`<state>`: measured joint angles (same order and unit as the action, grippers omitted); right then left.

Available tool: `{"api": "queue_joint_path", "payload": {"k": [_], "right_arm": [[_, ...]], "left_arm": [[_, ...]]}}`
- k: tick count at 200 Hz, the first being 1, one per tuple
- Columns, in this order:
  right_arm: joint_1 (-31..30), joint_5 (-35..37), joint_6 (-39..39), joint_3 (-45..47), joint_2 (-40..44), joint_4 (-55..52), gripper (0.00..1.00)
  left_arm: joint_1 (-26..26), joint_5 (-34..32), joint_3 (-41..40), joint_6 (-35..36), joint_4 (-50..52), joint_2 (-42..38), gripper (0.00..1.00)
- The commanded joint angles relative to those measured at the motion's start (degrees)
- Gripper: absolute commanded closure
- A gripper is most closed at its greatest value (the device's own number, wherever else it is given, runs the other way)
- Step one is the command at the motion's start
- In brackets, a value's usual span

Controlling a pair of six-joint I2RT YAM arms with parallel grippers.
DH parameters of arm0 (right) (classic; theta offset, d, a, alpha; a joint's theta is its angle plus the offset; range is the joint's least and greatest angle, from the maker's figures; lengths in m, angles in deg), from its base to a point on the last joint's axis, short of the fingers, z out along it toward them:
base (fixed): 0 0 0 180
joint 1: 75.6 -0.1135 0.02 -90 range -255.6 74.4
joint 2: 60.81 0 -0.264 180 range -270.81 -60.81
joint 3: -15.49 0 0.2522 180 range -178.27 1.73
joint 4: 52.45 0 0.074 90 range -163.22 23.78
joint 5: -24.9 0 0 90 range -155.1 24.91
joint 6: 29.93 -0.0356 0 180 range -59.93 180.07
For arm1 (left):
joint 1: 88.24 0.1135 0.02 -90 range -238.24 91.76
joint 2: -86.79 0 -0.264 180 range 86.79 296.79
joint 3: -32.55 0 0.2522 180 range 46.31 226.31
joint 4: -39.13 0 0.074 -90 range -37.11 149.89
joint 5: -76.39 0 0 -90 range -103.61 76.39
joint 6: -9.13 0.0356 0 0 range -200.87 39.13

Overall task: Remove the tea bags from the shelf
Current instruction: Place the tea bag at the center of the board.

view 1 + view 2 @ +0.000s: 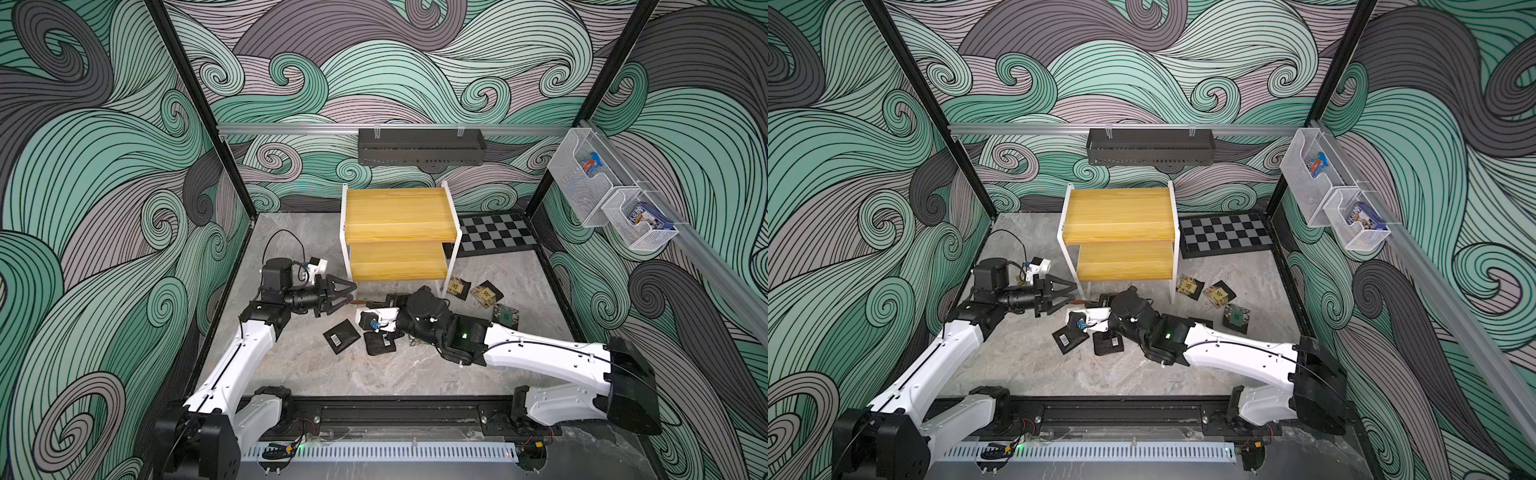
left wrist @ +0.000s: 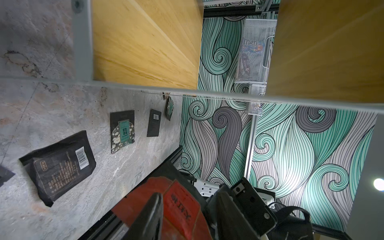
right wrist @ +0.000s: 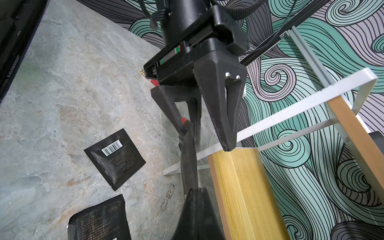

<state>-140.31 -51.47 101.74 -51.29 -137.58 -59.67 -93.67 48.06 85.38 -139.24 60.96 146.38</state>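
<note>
My left gripper stands half spread around the red tea bag, which shows only edge-on in both top views; whether it presses, I cannot tell. The right gripper, hidden under its own wrist from above, is closed on that bag's edge, just before the shelf. Black tea bags lie on the floor near it, tan-faced tea bags farther right. Wire baskets hold blue packets.
</note>
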Motion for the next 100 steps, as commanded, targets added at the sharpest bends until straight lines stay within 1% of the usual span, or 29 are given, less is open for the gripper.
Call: {"api": "queue_joint_path", "payload": {"k": [1, 11, 17, 36, 52, 64, 100], "right_arm": [[-0.7, 0.9, 1.0, -1.8, -0.3, 2.1, 1.0], [-0.8, 0.8, 1.1, -1.9, -0.4, 2.2, 1.0], [-0.8, 1.0, 1.3, -1.8, -0.5, 2.1, 1.0], [-0.8, 4.1, 3.2, -1.6, -1.5, 2.7, 1.0], [-0.8, 5.9, 4.6, -0.8, -1.6, 3.6, 1.0], [-0.8, 6.9, 5.3, -0.3, -1.5, 4.3, 1.0], [0.2, 9.3, 5.8, 0.1, -1.4, 4.9, 1.0]], "left_arm": [[-0.3, 1.4, 0.4, 0.7, -0.5, 0.4, 0.62], [-0.2, 1.4, 0.4, 0.7, -0.6, 0.6, 0.66], [-0.2, 1.4, 0.4, 0.8, -0.6, 0.7, 0.66], [0.0, 1.2, 1.6, 3.1, 2.4, 1.1, 0.52], [0.0, 0.8, 2.3, 4.5, 4.1, 1.1, 0.47], [0.0, 0.6, 2.2, 4.5, 4.1, 0.9, 0.44], [0.0, 0.4, 1.8, 4.5, 4.3, 0.8, 0.42]]}}
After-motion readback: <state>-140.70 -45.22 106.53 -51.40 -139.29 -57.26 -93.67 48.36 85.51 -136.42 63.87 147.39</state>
